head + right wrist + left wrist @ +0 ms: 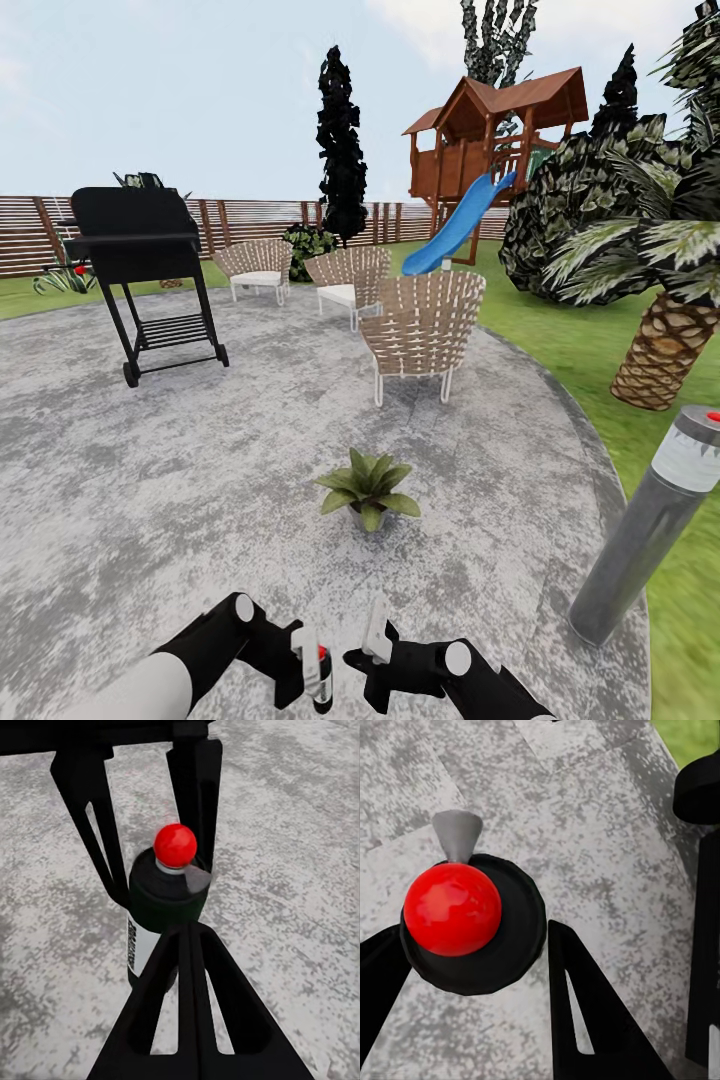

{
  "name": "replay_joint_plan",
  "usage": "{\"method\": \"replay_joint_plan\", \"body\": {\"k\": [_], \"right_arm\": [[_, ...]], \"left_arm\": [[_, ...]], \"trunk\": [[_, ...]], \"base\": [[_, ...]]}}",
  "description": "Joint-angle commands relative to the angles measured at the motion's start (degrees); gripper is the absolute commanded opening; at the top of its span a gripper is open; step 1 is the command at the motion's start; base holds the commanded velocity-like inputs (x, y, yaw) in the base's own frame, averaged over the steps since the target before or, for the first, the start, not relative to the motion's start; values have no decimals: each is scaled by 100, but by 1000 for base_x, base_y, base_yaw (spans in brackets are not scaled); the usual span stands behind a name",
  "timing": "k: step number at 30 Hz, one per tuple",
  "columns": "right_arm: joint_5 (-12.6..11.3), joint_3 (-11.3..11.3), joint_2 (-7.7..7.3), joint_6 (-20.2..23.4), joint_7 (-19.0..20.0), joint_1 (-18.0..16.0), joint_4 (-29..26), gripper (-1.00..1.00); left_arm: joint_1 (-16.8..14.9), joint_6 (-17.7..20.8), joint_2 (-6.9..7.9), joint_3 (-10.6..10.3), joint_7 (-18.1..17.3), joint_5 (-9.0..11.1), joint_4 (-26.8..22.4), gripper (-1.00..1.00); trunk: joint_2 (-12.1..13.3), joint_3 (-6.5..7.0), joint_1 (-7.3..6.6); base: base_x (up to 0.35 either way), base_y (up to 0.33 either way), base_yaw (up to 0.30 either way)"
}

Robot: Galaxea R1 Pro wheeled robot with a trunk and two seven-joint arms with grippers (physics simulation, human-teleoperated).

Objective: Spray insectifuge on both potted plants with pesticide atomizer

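i've got the slim dark spray bottle with the red cap clamped in my left gripper, right gripper jaws look shut and empty. spraying step: next i aim the nozzle at the small green rosette in its grey pot just ahead.

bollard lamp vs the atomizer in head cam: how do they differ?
The bollard lamp is a tall grey post; the atomizer is a small dark bottle. The bollard lamp stands free at the edge of the paving; the atomizer is gripped in the left pincer. Both carry a red top.
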Motion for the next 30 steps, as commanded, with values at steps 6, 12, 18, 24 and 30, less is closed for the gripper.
{"method": "replay_joint_plan", "body": {"k": [6, 12, 18, 24, 30], "right_arm": [[57, -4, 1, -33, -6, -3, -3, -100], [57, -5, 1, -33, -6, -3, -3, -100], [57, -5, 1, -33, -9, -3, -10, -100], [57, -4, 1, -33, -7, -3, -11, -100], [57, -5, 1, -33, -10, -3, -11, -100]], "left_arm": [[5, -74, -62, -202, -14, -55, -7, -100], [16, -73, -66, -649, 0, -18, -7, -100], [9, -73, -86, -637, 14, 6, -21, -100], [7, -75, -136, -603, 18, 33, -145, -100], [15, -81, -190, -607, 10, 33, -148, -100]], "trunk": [[-2, -5, -1], [-2, -5, -1], [-2, -5, -1], [-2, -5, -1], [-2, -5, -1]], "base": [[0, 0, 0], [0, 0, 0], [0, 0, 0], [0, 0, 0], [0, 0, 0]]}}
